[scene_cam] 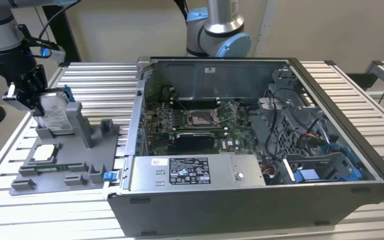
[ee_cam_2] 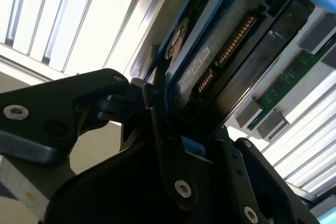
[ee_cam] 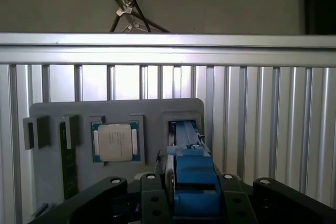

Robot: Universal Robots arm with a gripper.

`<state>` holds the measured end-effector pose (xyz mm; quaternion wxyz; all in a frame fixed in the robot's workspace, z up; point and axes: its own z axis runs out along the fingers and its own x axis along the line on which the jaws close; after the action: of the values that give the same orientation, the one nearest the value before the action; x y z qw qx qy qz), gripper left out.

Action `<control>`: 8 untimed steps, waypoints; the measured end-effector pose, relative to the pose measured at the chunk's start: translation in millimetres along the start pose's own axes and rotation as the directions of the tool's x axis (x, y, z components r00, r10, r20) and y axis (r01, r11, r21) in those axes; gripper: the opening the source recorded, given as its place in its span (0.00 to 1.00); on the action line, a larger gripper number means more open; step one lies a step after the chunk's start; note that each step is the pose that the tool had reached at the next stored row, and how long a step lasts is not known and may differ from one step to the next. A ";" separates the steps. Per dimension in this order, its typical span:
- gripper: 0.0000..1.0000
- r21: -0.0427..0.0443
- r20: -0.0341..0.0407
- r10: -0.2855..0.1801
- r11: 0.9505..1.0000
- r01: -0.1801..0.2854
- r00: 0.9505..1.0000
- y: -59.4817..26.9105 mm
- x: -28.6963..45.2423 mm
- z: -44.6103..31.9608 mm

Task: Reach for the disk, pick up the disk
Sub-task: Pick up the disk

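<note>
Your gripper (scene_cam: 33, 104) is down over the disk (scene_cam: 58, 116), its two dark fingers (ee_cam: 169, 167) closed tight on the disk's opposite sides; in the first wrist view no gap shows between them and the blue rail (ee_cam: 194, 187) on the disk's edge. In the second wrist view you see one finger (ee_cam_2: 157, 114) lying flat along the blue rail, with the disk's (ee_cam_2: 220, 51) connector edge just past it. The disk stands on edge in the upright slot of the grey holder (scene_cam: 78, 162), its labelled face towards the exterior view's front, and you can't tell whether its lower edge is seated in the slot or raised off it. On the flat part of the holder, near the disk, you have a square processor chip (scene_cam: 45, 152) lying in its own recess, and beside that a green memory stick (ee_cam: 67, 156) in a narrow slot. The holder sits on a slatted metal table (scene_cam: 102, 80) at the exterior view's left. Just beside it, towards the exterior view's right, stands an open computer case (scene_cam: 245, 210), motherboard (scene_cam: 192, 120) showing, with a blue caddy (scene_cam: 309, 175) at its near corner, well apart from your gripper.
</note>
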<state>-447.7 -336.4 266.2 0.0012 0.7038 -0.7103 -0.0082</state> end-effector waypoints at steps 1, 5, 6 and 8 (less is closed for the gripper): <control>0.00 0.000 0.000 0.000 1.000 0.000 1.000 0.0 0.0 -2.6; 0.00 0.000 0.000 0.000 1.000 0.000 1.000 0.1 -0.1 -7.2; 0.00 0.000 0.000 0.000 1.000 0.000 1.000 0.1 -0.1 -8.2; 0.00 0.000 0.000 0.000 1.000 0.000 1.000 0.1 -0.1 -10.7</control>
<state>-447.7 -336.4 276.8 0.0012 0.7038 -0.7103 -0.0081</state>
